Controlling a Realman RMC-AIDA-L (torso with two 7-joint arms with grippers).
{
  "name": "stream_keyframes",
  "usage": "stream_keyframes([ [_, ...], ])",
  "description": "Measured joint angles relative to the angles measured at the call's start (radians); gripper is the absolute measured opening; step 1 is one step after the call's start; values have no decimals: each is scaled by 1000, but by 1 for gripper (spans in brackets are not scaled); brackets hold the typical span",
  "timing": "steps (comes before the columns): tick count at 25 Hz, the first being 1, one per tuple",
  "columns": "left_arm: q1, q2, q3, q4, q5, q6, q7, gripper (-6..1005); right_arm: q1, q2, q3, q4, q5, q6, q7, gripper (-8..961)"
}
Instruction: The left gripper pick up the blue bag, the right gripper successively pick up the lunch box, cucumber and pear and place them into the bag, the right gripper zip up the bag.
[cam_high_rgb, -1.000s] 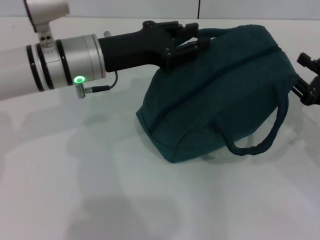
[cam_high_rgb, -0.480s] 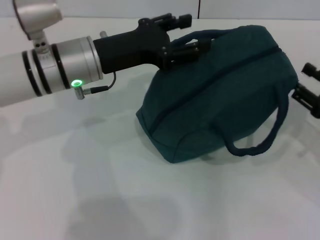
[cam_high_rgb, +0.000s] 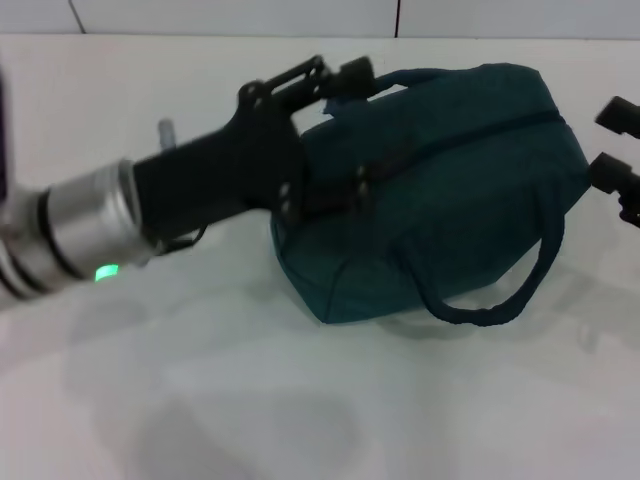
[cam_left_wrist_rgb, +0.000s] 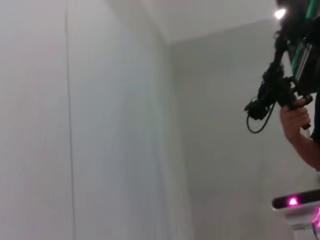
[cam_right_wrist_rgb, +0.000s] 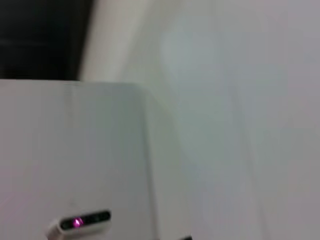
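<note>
The white table (cam_high_rgb: 300, 400) is seen bearing the blue bag (cam_high_rgb: 450, 190), lying on its side with its zip line apparently drawn closed; lunch box, cucumber and pear are not seen. The left gripper (cam_high_rgb: 345, 130) is in the air above the bag's left end, fingers spread apart around nothing. The right gripper (cam_high_rgb: 620, 160) is at the bag's far end; it is part open. Any withdrawal is best made slowly, so the handle (cam_high_rgb: 490, 300) is not snagged.

Dark teal fabric zip bag (cam_high_rgb: 450, 190) w/ darker navy rope handles, plain, no pattern, black left gripper (cam_high_rgb: 345, 130) on silver arm w/ green LED, black right gripper (cam_high_rgb: 622, 160), plain white tabletop (cam_high_rgb: 300, 400)
</note>
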Motion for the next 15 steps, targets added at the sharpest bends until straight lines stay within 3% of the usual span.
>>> stream_keyframes([
  [4, 38, -3, 1, -68, -20, 58, 120, 739, 36, 5, -1, -11, -46, -24, 1, 589],
  [15, 118, 12, -3, -64, 20, 62, 183, 737, 87, 27, -3, -32, -181, -19, 11, 589],
])
